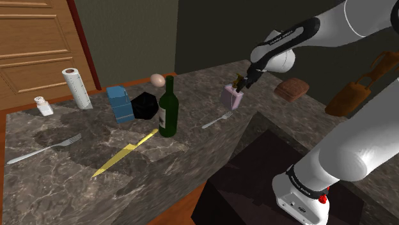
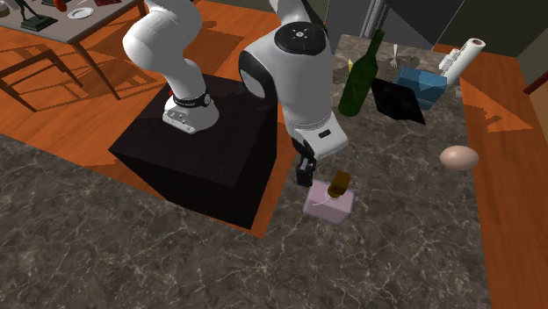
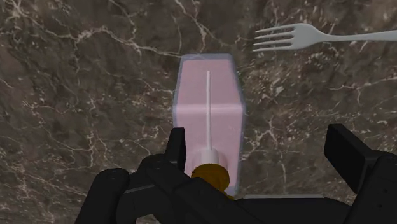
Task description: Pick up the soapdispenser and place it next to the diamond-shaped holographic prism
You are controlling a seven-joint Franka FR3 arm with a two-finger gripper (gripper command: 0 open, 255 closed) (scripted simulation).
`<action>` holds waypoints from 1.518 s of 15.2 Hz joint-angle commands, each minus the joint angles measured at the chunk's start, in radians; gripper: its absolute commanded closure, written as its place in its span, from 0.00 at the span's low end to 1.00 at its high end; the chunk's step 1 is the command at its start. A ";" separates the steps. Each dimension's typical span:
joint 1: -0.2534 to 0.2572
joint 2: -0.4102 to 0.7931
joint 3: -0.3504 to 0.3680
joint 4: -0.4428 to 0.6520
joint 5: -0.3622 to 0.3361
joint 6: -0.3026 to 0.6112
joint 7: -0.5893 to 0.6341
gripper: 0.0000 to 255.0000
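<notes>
With the gripper (image 3: 261,141) spread and the pink soap dispenser (image 3: 208,108) crowding one finger, closing could topple it sideways.

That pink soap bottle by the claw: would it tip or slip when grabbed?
The soap dispenser looks like a rigid, flat-sided block, so the open gripper could probably squeeze it without buckling. Its sides seem smooth, so it may slip. It stands upright on a fairly narrow base, so a sideways nudge might topple it.

soap dispenser (image 3: 208,102) — translucent, glossy, veined marble counter (image 3: 76,76)
</notes>
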 commanded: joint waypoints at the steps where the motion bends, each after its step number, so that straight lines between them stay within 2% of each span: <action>1: 0.002 0.089 -0.005 0.045 0.108 0.056 -0.088 0.00; 3: -0.017 0.174 0.011 0.102 0.221 0.091 -0.178 0.00; 11: -0.060 0.295 0.079 0.144 0.351 0.159 -0.276 0.00; 19: -0.061 0.295 0.080 0.144 0.351 0.159 -0.275 0.00; 20: -0.061 0.294 0.080 0.144 0.351 0.159 -0.275 1.00; 23: -0.061 0.295 0.080 0.144 0.351 0.159 -0.275 1.00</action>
